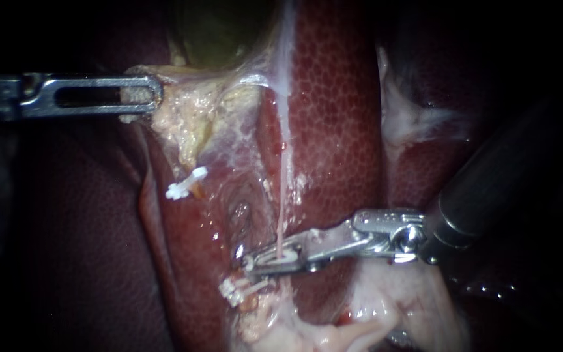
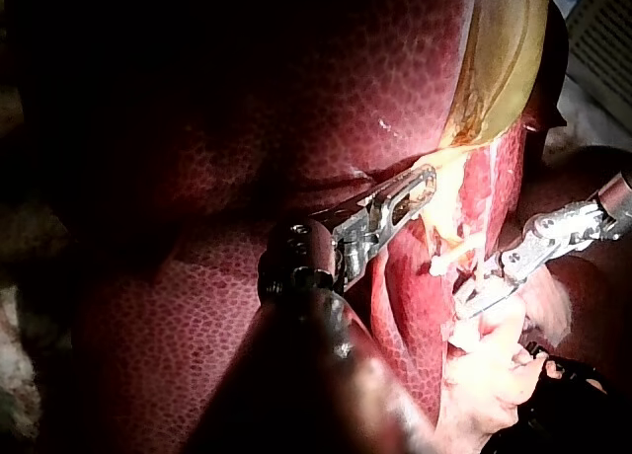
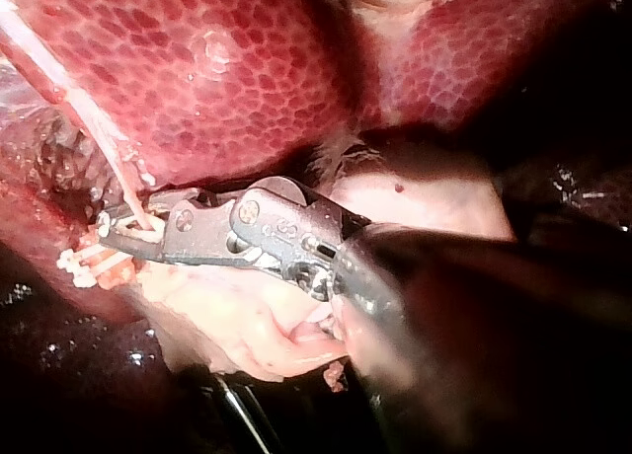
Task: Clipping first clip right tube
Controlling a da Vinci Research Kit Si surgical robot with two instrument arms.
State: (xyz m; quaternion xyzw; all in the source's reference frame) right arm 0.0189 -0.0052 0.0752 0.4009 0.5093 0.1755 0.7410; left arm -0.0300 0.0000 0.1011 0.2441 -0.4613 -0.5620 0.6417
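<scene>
Closest to the lens, in the right wrist view, is the dark shaft of my right instrument (image 3: 128, 227), running out to its claw (image 1: 275, 259). That claw looks closed across the right tube (image 1: 284, 189), a thin pale strand stretched straight down over the liver (image 1: 333, 117). A white clip (image 1: 281, 257) shows between the 2 halves where the strand passes through. My left instrument (image 1: 148, 95) comes in level from the other side. Its claw (image 2: 423, 183) grips the yellowish fatty tissue (image 1: 187, 120) under the green gallbladder (image 1: 223, 32) and holds it out to the side.

2 other white clips sit nearby: 1 (image 1: 187, 183) on a short stump beside the raw bed, and 1 (image 1: 237, 291) just below and beside the closed claw.

To do this well, I judge the claw should lie square across the strand. Both tips should reach past its far edge so the clip takes in the whole width, and the squeeze should be full before letting go. The left pull should be steady and no harder, because so thin a strand could tear. The tips should be kept off the liver behind.

Wet, glistening liver is the only surface, with pale soft tissue (image 1: 386, 313) lying below. No worktop shows. Past the liver's edge the left wrist view gives a sheet with rows of print and pale patches I cannot name.
</scene>
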